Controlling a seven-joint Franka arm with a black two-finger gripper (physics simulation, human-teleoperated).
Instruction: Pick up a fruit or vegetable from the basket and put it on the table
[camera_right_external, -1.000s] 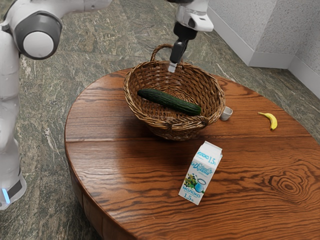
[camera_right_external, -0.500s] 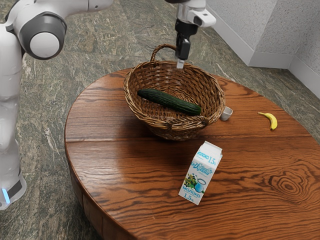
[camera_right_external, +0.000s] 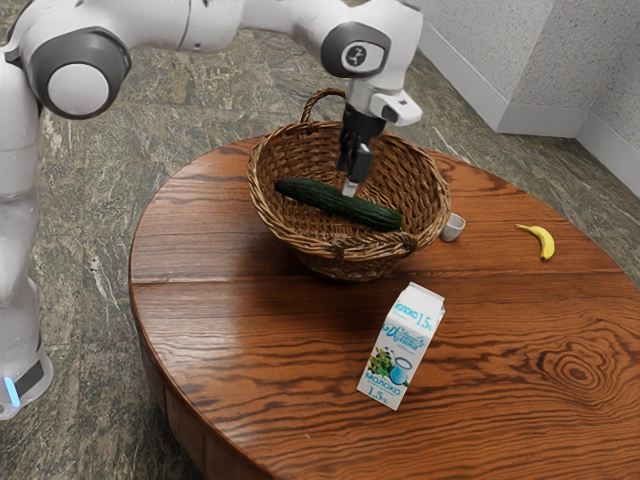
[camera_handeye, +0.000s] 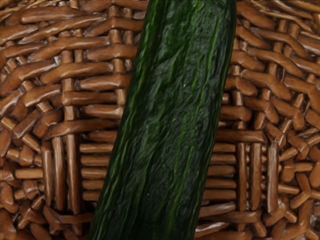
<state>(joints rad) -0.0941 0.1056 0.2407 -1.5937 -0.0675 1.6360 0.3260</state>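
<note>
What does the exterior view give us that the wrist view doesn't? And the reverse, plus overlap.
Exterior view: the gripper reaching down to the cucumber, that cucumber's two ends, the milk carton, banana and small pale cup, all on the table, plus the handle.

Wrist view: close detail of the dark green ridged skin, with basket weave along both sides.

Both: the cucumber and the basket it lies in.

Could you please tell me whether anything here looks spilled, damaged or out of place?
Nothing looks spilled or damaged. The one possible oddity is the small pale cup beside the wicker basket: it may be tipped, though I cannot tell for sure.
</note>
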